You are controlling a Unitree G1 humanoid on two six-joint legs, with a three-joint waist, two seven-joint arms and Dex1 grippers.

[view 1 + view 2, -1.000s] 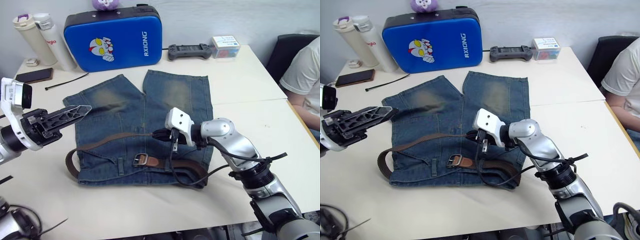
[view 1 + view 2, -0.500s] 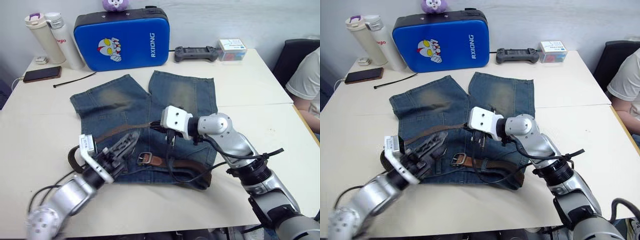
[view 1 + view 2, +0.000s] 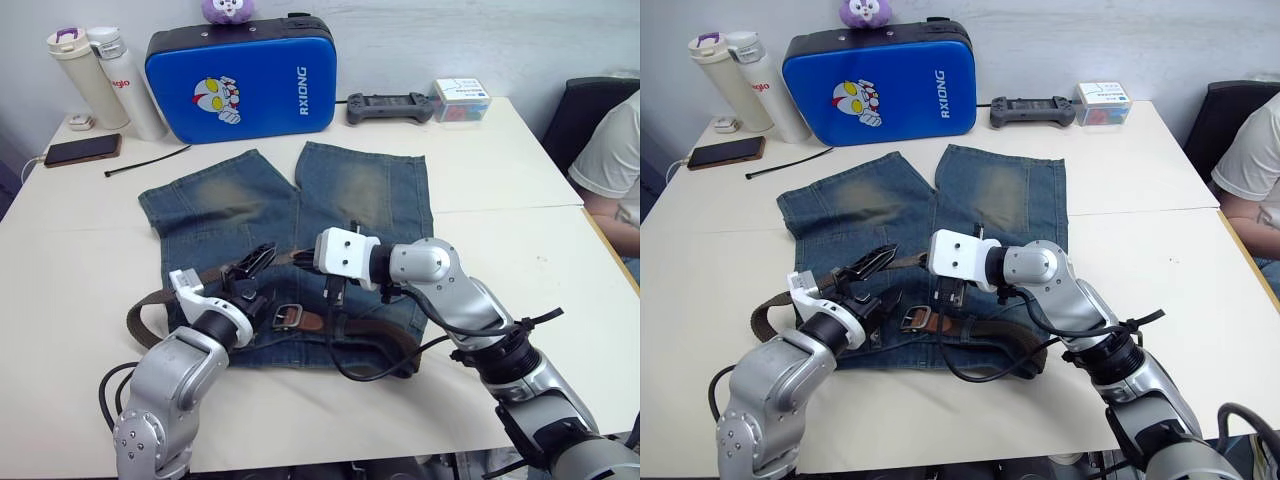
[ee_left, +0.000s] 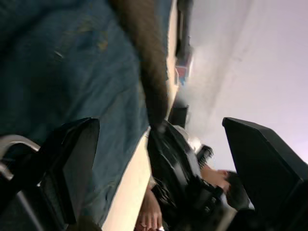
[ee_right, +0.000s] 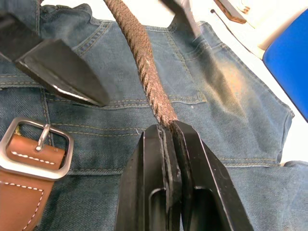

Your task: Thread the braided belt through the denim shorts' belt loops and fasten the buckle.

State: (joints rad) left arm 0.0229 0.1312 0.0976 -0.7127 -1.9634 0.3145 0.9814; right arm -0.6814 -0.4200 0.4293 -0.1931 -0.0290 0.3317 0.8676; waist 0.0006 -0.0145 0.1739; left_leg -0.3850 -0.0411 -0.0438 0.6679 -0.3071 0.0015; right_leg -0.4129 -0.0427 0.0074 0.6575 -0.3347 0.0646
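Note:
The faded denim shorts (image 3: 300,200) lie flat on the table, waistband toward me. The braided belt (image 3: 215,273) curves off the shorts' left edge in a bend (image 3: 135,320) and runs back across the denim. Its silver buckle (image 3: 288,317) rests on the waistband, also seen in the right wrist view (image 5: 38,142). My right gripper (image 5: 168,126) is shut on the belt strap just above the buckle. My left gripper (image 3: 256,272) stands open beside it, one finger on each side of the strap (image 4: 149,72). I cannot make out the belt loops.
A blue padded case (image 3: 240,75), two bottles (image 3: 95,65), a phone (image 3: 82,150) and a thin black cable tie (image 3: 145,160) lie at the back left. A game controller (image 3: 390,106) and small box (image 3: 460,98) sit at the back right. A person (image 3: 610,160) sits at the right edge.
My left arm has swung in from the table's left side to the belt next to the buckle. The right gripper has kept its hold on the strap and barely moved. The camera shifted.

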